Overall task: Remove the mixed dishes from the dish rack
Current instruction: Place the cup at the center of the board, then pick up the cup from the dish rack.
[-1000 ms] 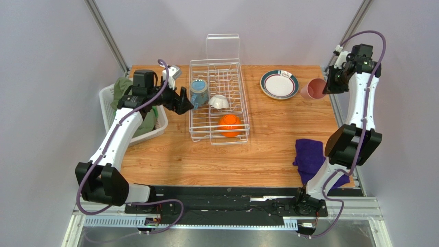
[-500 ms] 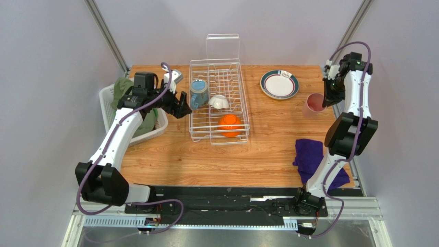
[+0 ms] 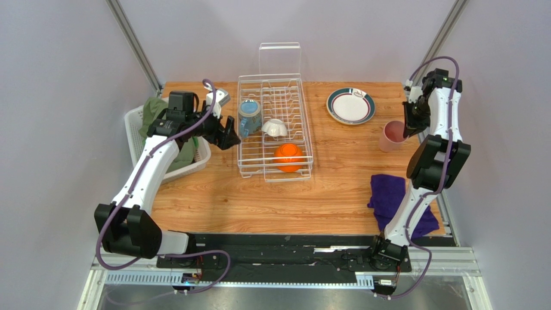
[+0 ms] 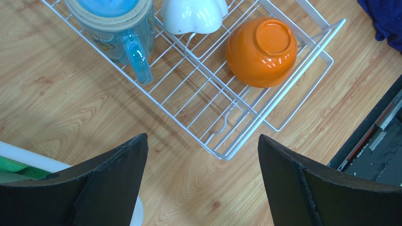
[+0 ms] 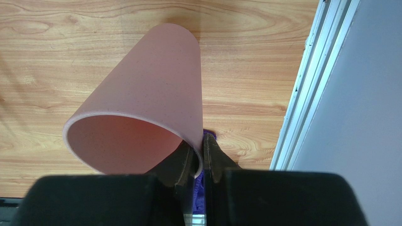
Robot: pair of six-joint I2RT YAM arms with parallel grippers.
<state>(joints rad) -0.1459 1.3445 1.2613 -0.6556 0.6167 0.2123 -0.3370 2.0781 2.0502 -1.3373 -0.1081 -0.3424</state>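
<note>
- Now, right gripper (image 5: 198, 155) pinches the pink cup (image 5: 146, 94) by its rim, well right of the dish rack (image 3: 294, 97).
- Left gripper (image 4: 202, 141) gapes just left of it.
- Blue mug (image 3: 249, 117), orange bowl (image 3: 288, 157) sit inside.

Bright, even overhead light in all three views; shadows on the worktop (image 3: 336, 187) are soft and short. Left wrist view shows small glare spots on the orange bowl (image 4: 262, 52) and small white cup (image 4: 193, 14). Wrist views are sharp on the wood, jaws near the lens dark and slightly soft.
</note>
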